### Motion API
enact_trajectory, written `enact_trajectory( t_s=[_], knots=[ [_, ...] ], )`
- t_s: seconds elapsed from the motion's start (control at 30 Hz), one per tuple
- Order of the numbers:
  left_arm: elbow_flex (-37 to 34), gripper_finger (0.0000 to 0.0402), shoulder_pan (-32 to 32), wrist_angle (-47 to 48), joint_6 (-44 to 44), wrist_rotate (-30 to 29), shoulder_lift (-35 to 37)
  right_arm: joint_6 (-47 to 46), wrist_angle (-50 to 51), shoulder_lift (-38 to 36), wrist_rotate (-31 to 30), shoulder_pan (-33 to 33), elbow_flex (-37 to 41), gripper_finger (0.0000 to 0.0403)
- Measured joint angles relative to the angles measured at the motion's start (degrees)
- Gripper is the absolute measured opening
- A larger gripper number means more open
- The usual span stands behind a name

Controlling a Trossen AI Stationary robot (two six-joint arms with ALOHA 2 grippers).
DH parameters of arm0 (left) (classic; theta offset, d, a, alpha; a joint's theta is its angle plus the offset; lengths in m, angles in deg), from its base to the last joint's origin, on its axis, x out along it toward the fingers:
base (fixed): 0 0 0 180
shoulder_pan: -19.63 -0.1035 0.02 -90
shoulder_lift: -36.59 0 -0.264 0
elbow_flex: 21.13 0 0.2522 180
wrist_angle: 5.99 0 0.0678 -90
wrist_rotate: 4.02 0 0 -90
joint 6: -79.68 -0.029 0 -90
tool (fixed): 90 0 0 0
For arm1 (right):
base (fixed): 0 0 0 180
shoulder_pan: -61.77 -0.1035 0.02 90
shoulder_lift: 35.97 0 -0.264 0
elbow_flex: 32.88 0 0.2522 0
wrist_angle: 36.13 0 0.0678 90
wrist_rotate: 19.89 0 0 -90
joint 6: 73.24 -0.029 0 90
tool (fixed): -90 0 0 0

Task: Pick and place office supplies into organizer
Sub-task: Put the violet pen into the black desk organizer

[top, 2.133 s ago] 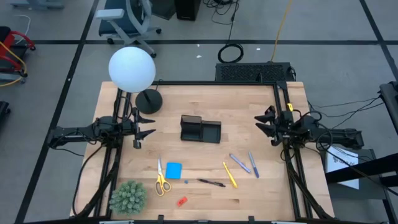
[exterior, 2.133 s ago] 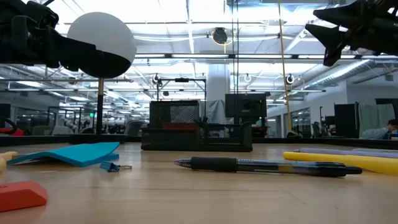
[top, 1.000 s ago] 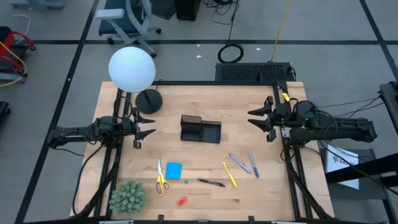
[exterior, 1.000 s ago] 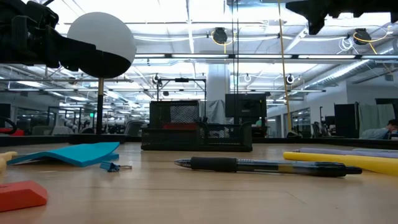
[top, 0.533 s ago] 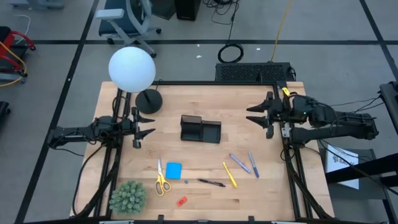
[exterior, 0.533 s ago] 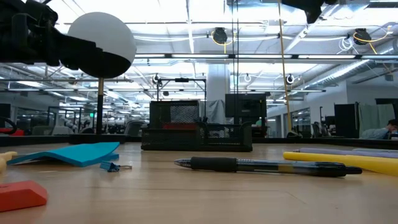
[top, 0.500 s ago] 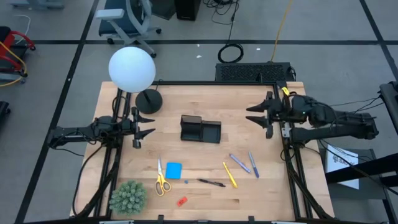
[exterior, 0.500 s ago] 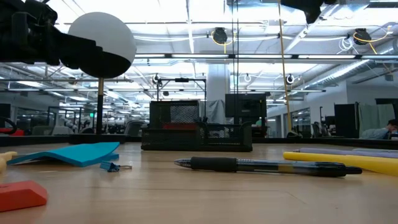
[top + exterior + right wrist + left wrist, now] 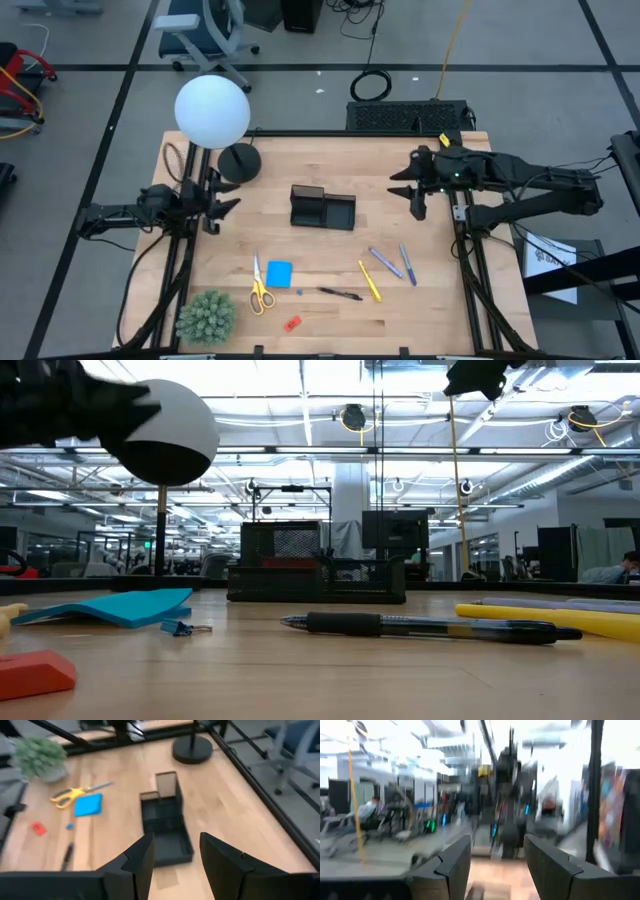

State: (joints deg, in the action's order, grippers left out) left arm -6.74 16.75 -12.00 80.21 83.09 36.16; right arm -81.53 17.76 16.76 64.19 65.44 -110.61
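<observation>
nothing is in the organizer [image 9: 322, 208] yet; scissors [image 9: 259, 284], note pad [image 9: 279, 274] and pens [image 9: 385, 263] lie on the counter [image 9: 400, 310]. both the left claw [image 9: 214, 208] and the right claw [image 9: 408, 187] are open and empty.

A robotics lab (open-plan): framed wooden table [image 9: 330, 300], cables, office chair [image 9: 205, 30].

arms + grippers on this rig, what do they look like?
Two dark, nearly black jointed arms with loose black cables along them. Left gripper and right gripper each have two dark angular fingers. A small green light and a yellow tag show near the right wrist.
</observation>
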Motion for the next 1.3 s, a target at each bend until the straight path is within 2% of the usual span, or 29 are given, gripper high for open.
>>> enact_trajectory(
  t_s=[0.17,0.3,0.43,0.5,0.67,0.77,1.0,1.13,1.3],
  knots=[
    [4.96,0.0191,0.02,-0.51,-0.3,0.87,-1.04,0.0,3.02,3.74,-2.72,-2.11,-4.07,0.0153],
    [13.51,0.0191,0.01,4.32,0.81,0.67,-6.6,0.42,3.42,5.31,-5.24,-3.73,-6.21,0.0153],
    [23.5,0.0191,0.01,8.9,0.98,0.57,-16.93,0.06,5.35,6.42,-7.94,-4.86,-8.11,0.0153],
    [28.09,0.0191,0.02,9.81,0.66,0.67,-23.52,0.01,6.52,6.71,-8.35,-5.42,-8.8,0.0153],
    [40.17,0.0191,1.08,11.66,-1.98,0.44,-40.52,-0.22,8.11,7.33,-13.77,-8.08,-9.44,0.0153],
    [47.27,0.0191,3.15,15.5,-4.36,-5.48,-48.93,-1.97,10.08,7.63,-15.34,-9.56,-9.44,0.0153],
    [60.48,0.0191,8.93,22.14,-7.62,-32.34,-60.69,-8.42,15.81,7.99,-15.5,-12.91,-9.43,0.0153],
    [64.46,0.0191,12.1,22.64,-9.64,-43.21,-62.83,-11.93,18.79,8.15,-16.93,-14.44,-9.42,0.0153],
    [65.56,0.0191,14.5,23.18,-11.37,-50.23,-62.61,-16.76,24.48,10.22,-16.85,-14.82,-9.42,0.0153]
  ],
)
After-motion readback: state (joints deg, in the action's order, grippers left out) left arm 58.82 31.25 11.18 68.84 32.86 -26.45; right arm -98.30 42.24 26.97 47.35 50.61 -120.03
